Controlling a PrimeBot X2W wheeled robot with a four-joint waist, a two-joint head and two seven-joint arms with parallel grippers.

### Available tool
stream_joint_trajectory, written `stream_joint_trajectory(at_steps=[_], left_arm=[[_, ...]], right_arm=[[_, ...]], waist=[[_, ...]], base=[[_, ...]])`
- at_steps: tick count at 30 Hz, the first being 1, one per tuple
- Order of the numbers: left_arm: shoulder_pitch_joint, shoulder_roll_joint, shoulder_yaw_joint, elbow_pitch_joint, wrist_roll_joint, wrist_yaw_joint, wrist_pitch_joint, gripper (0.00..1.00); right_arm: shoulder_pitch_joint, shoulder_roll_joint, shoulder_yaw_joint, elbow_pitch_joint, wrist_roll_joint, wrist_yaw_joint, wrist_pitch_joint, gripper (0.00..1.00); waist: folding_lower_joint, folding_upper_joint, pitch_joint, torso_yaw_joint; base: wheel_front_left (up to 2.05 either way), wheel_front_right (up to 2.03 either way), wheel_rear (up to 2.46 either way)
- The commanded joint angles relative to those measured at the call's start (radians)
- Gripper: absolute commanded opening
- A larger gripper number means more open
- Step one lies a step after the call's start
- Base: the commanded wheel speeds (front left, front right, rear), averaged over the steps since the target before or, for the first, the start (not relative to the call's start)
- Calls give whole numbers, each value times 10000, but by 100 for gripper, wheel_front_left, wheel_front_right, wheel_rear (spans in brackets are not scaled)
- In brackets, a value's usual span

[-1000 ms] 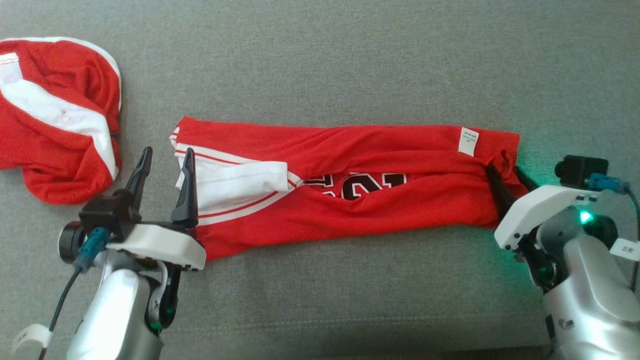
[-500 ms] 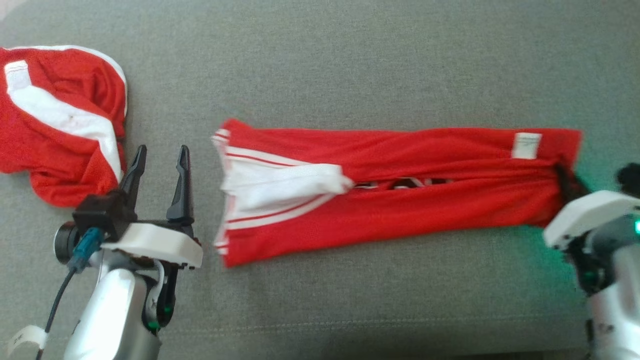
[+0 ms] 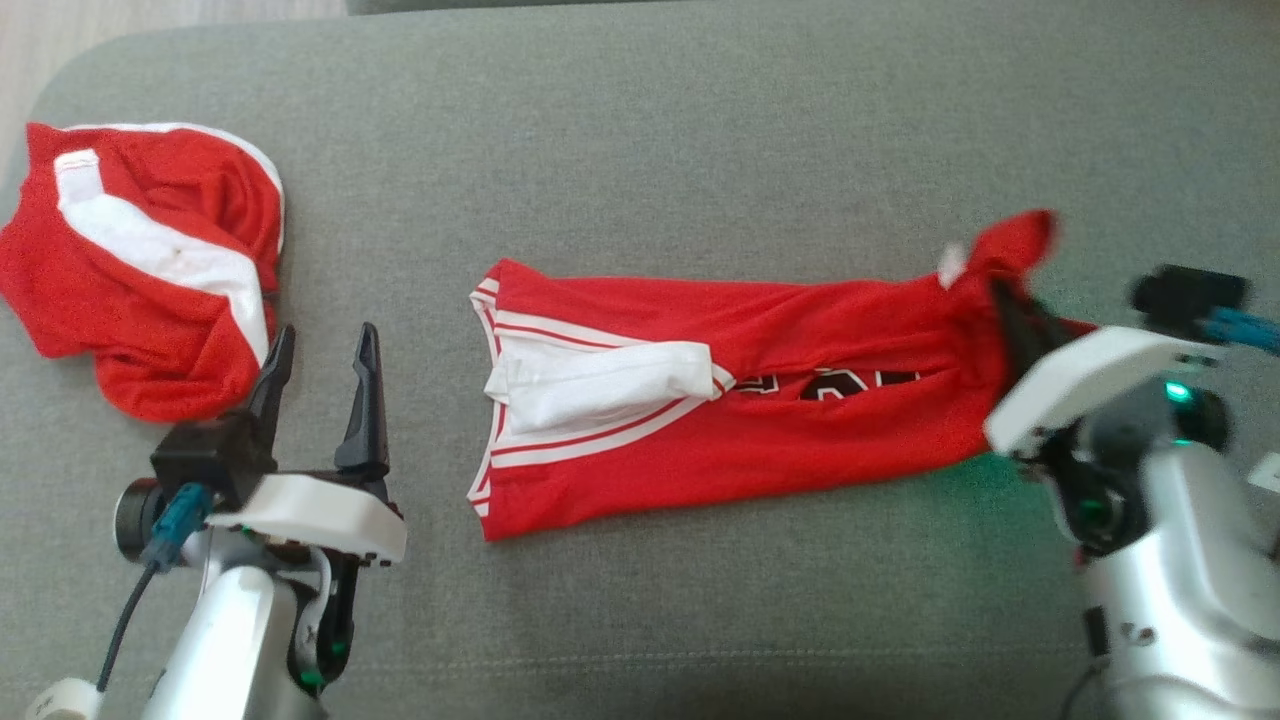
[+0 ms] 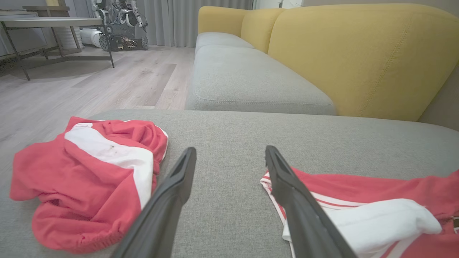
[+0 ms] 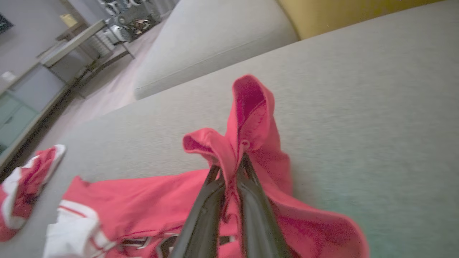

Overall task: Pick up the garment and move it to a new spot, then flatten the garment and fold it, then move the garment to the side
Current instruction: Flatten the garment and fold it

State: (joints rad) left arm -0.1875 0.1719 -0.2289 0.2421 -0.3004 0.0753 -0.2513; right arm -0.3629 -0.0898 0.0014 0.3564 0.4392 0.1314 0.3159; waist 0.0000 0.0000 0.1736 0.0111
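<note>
Garment [image 3: 740, 400]: light, limp, likely slippery.
Hold: end corner, pinched deep.
Right fingers [image 5: 251, 204]: clenched on garment's end.
Left fingers [image 4: 297, 200]: released, empty.

Black numerals [image 3: 835, 384] with a white outline are showing on the red garment [image 3: 800, 450], but the folds hide most of them. There may be a 0 in there, though I can't call the number. My right wrist view has the same digits low down, blurred. The small white tag [image 3: 951, 264] at the garment's raised end is too smeared to read. A white label [image 3: 1268, 468] beside my right arm [image 3: 1170, 560] is cut off at the frame edge and unreadable.
</note>
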Motion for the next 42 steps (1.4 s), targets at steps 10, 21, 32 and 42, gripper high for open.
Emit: stream_joint_trajectory(at_steps=[10,21,32,42], left_arm=[[-287,36,221,-170,166,-54,-104,100],[-397,-137,-23,3,244,-189,-105,100],[-412,-164,160,-32,287,-200,-105,100],[-337,-70,423,-150,332,-97,-105,100]], right_arm=[[-410,390,3932,-868,2922,-7,-8,0],[-1937,394,7233,1511,5656,-7,-2719,0],[-3455,395,9248,2700,6721,-7,-4908,100],[-3797,-38,7691,3067,5499,-7,-5762,100]], waist=[[0,0,-196,527],[0,0,-87,1315],[0,0,141,1222],[0,0,21,583]], base=[[0,0,0],[0,0,0],[0,0,0],[0,0,0]])
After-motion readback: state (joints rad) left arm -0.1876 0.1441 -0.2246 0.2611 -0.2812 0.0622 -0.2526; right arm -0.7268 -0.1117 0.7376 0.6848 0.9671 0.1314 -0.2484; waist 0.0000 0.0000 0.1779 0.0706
